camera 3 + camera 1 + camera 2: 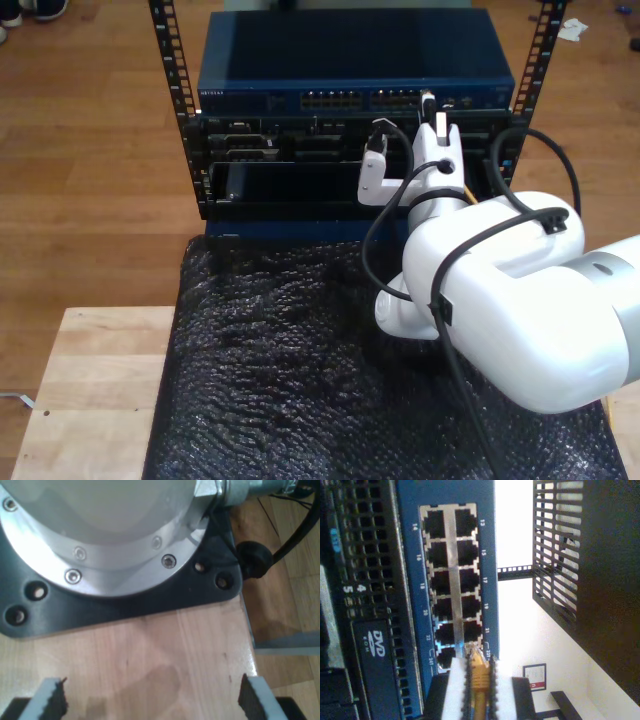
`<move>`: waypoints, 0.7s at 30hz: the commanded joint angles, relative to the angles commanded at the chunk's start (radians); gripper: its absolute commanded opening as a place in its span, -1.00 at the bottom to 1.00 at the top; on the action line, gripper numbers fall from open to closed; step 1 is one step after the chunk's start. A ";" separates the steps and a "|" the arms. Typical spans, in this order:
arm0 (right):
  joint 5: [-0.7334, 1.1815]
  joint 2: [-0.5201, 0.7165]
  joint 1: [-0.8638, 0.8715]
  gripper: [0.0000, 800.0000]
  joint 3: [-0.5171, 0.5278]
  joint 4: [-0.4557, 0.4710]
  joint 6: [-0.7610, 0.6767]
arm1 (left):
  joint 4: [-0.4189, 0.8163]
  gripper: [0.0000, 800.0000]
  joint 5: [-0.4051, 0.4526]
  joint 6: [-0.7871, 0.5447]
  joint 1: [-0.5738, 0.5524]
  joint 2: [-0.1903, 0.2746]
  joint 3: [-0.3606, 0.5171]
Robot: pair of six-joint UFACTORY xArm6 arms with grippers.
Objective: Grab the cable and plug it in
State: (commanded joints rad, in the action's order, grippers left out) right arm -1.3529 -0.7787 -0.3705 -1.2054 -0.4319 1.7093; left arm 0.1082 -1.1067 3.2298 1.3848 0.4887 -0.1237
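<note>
A wooden plank floor runs under the rig, and in the exterior view a black metal rack [185, 110] stands in the upper half of the frame, with a sheet of crinkled black bubble wrap [270, 370] spread in front of it and a pale wooden tabletop [85, 390] at the lower left.

The thin yellow-orange network cable [479, 680] sits pinched between the toothed black pads of my second gripper [479, 690], jaws narrowed tight on it. Its small clear plastic plug [473, 652] is at the bottom row of sockets, beside the number 23; I cannot tell whether it is seated.

Those sockets belong to the flat blue metal network switch [410, 580], whose square ports sit in two columns inside a silvery frame [451, 575], dark and hollow. In the exterior view the same white arm [435, 160] reaches to the switch near the upper right of the rack.

Next to the switch is a black perforated panel marked DVD [372, 645].

My first gripper [152, 697] hangs with jaws wide apart over pale wood, holding nothing, facing a round silver flange [100, 555] bolted on a black plate [150, 600].
</note>
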 joint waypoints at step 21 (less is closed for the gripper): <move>0.017 0.000 0.026 -1.00 -0.018 0.002 0.000 | -0.002 1.00 0.000 0.000 0.000 0.000 0.000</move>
State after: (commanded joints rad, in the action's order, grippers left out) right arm -1.3360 -0.7787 -0.3445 -1.2238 -0.4304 1.7093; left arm 0.1066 -1.1067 3.2298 1.3848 0.4887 -0.1237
